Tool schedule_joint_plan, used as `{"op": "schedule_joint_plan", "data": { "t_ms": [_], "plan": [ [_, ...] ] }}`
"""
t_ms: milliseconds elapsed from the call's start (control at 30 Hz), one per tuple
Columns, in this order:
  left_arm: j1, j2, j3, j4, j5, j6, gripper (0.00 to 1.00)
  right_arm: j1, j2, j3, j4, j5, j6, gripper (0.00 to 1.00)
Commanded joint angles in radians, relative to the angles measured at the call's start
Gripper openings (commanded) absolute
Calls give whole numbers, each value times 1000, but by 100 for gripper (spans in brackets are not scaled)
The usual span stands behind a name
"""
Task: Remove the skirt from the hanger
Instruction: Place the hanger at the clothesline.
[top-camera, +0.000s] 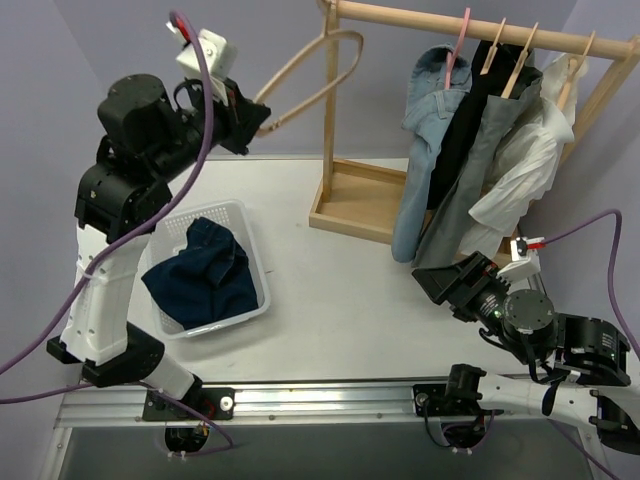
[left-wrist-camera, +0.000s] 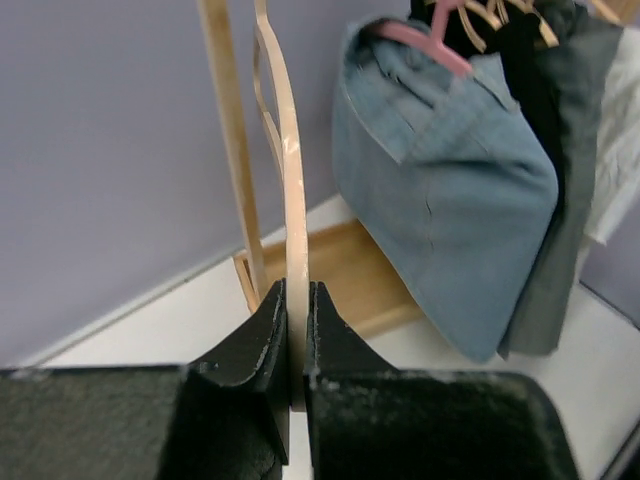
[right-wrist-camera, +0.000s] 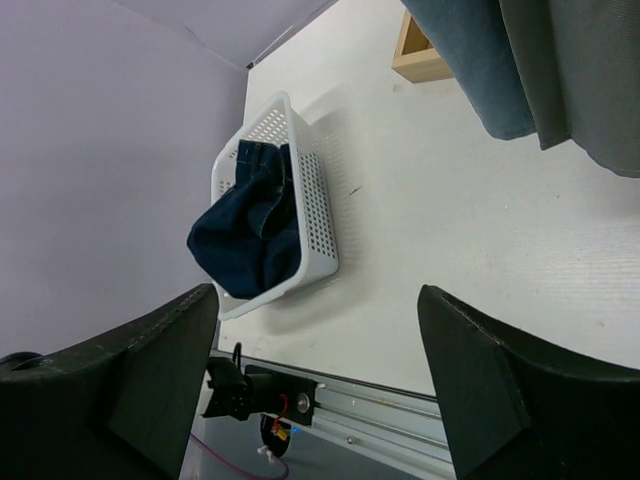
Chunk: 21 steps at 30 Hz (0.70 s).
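Two arms at work beside a clothes rack (top-camera: 352, 205): the left gripper (top-camera: 262, 122), raised high at the far left of the table (top-camera: 350, 310), is clenched on the pale wood of a hanger (left-wrist-camera: 294, 200) that carries nothing. The right gripper (right-wrist-camera: 318, 295) hovers well above the table with its jaws spread wide and nothing between them, just beside the hem of a grey garment. The skirt, dark blue denim, lies in the white basket. Its hanger appears to be the empty one in the left gripper (the match is a judgement). A light-blue denim garment (top-camera: 425, 110) on a pink hanger (top-camera: 458, 45) ends the row on the left, and the white basket (top-camera: 240, 208) stands near the left arm's base. Judged from this, the task is near its end: the skirt is off its hanger and in the basket. The next move looks to call for the left gripper to hang the empty hanger on the rail.
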Motion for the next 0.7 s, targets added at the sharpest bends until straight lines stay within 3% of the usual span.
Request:
{"op": "schedule_joint_plan", "data": {
  "t_ms": [0, 167, 300, 500, 667],
  "plan": [
    [87, 104, 220, 0, 116, -1, 2, -4, 31, -16, 9, 16, 19, 76],
    [216, 203, 248, 99, 353, -197, 2, -3, 28, -23, 30, 35, 19, 76],
    [219, 202, 146, 221, 424, -276, 2, -4, 38, -3, 22, 47, 15, 76],
    [199, 194, 51, 265, 448, -296, 2, -4, 48, -6, 13, 58, 18, 76],
    [191, 171, 0, 252, 362, -270, 2, -3, 62, -21, 41, 55, 15, 76]
  ]
}}
